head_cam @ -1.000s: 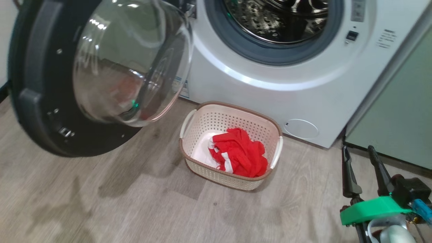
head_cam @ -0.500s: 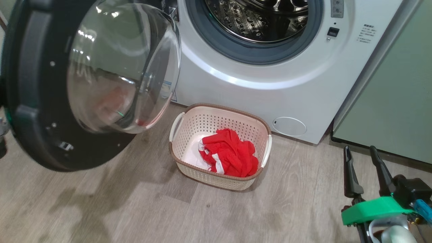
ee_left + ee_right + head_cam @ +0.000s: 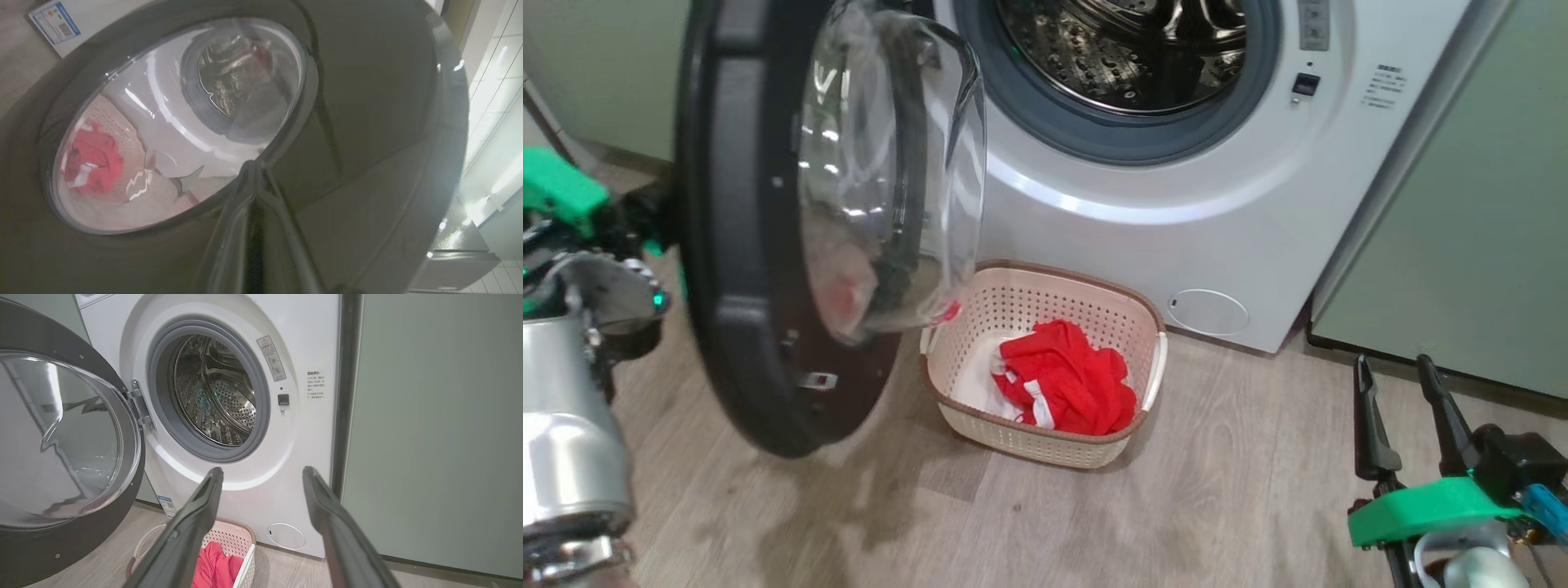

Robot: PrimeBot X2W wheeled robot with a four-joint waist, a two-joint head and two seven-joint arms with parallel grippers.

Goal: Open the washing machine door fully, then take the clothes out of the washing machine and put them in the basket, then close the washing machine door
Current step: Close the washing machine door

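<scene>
Just before the left hand [image 3: 253, 169] stands the door [image 3: 367, 122]. The two fingers of this hand are pressed together with nothing between them, and their tips point at the dark rim beside the glass window [image 3: 171, 122]. Whether they touch it, I cannot tell. The door is half open and stands out from the machine [image 3: 1176, 220]. Ahead of the right hand [image 3: 1390, 361] and to its left, the basket [image 3: 1062, 298] sits on the floor [image 3: 1217, 506] close before the machine, under the open drum [image 3: 1127, 49]. The clothes [image 3: 1066, 388] lie inside the basket. The right hand is spread wide, holds nothing, and is well apart from the basket, near the green cabinet [image 3: 1462, 245].
</scene>
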